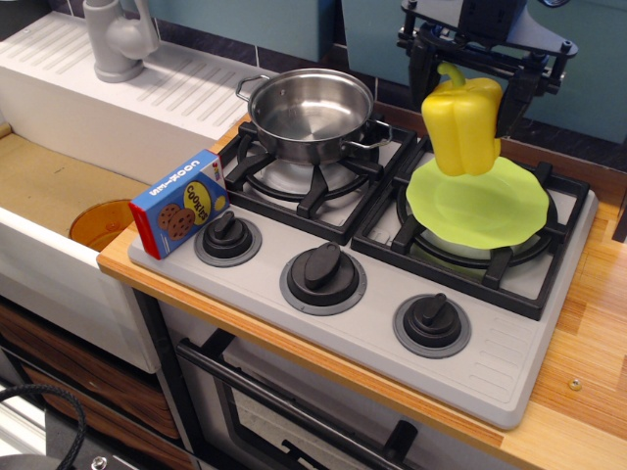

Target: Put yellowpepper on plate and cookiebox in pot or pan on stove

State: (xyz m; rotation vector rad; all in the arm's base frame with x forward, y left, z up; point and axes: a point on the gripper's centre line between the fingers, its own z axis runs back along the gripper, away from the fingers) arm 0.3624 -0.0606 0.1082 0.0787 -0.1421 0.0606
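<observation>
My gripper [470,83] is shut on the yellowpepper [462,125] and holds it upright in the air over the back part of the lime-green plate [480,206], which lies on the right burner of the grey stove [372,323]. The steel pot [311,113] stands empty on the left burner. The blue cookiebox [178,204] stands at the stove's front left corner, beside the left knob.
Three black knobs [323,269] line the stove's front. An orange translucent bowl [101,224] sits low in the sink at left. A grey faucet [120,37] stands at the back left. Wooden counter [598,323] runs along the right.
</observation>
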